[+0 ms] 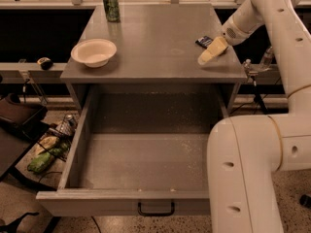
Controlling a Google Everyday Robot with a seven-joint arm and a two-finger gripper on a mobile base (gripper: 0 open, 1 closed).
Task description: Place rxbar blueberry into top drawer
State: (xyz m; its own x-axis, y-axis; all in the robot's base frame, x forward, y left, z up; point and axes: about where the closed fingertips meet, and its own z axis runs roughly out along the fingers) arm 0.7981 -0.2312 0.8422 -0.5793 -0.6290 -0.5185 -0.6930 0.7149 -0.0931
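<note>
The rxbar blueberry [204,41], a small dark flat bar, lies on the grey cabinet top [155,38] near its right edge, partly hidden behind my gripper. My gripper [210,53] hangs just in front of and above the bar, its pale fingers pointing down to the left toward the cabinet top's front edge. The top drawer [141,154] stands pulled fully out below, wide and deep, with a speckled floor and a small black handle [155,209] on its front panel. Nothing lies inside it.
A white bowl [94,52] sits at the left of the cabinet top. A green can [111,5] stands at the back left. My arm's large white body [248,174] fills the lower right. Clutter lies on the floor at left [46,149].
</note>
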